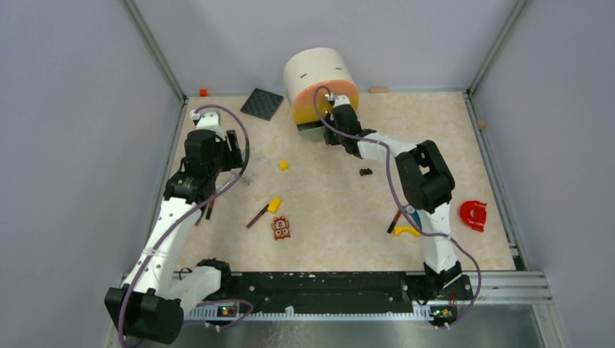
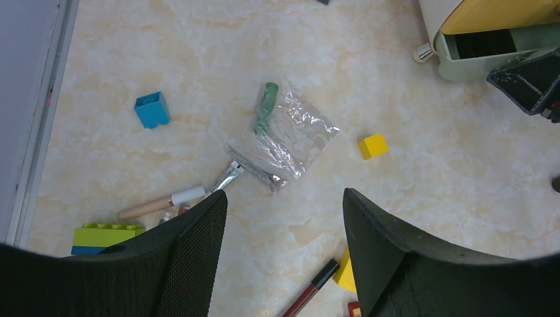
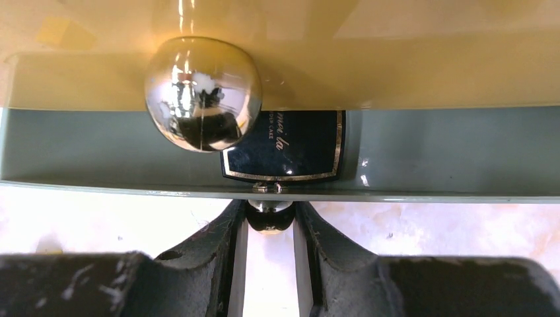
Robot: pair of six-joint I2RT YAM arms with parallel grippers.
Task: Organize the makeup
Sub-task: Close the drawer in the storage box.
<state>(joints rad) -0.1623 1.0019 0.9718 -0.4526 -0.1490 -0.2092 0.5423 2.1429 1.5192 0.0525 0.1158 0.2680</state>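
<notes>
My right gripper [image 3: 269, 215] is shut on the small chrome knob [image 3: 269, 218] of the grey-green drawer [image 3: 429, 195], which stands pulled out of the round cream and yellow organizer [image 1: 319, 80]. A black compact [image 3: 284, 145] with gold trim lies inside the drawer. My left gripper [image 2: 284, 195] hangs open above the table, holding nothing. Below it lie a green tube [image 2: 266, 107] beside a clear wrapper [image 2: 290, 139], a beige pencil [image 2: 158, 203] with a white cap, and a red stick [image 2: 310, 290].
Yellow blocks [image 1: 283, 165] [image 1: 275, 204], the owl tile [image 1: 281, 228], a blue block [image 2: 152, 109] and a lime block [image 2: 105, 236] lie around. A black square pad [image 1: 262, 104] sits at the back. A red horseshoe piece [image 1: 473, 214] lies right.
</notes>
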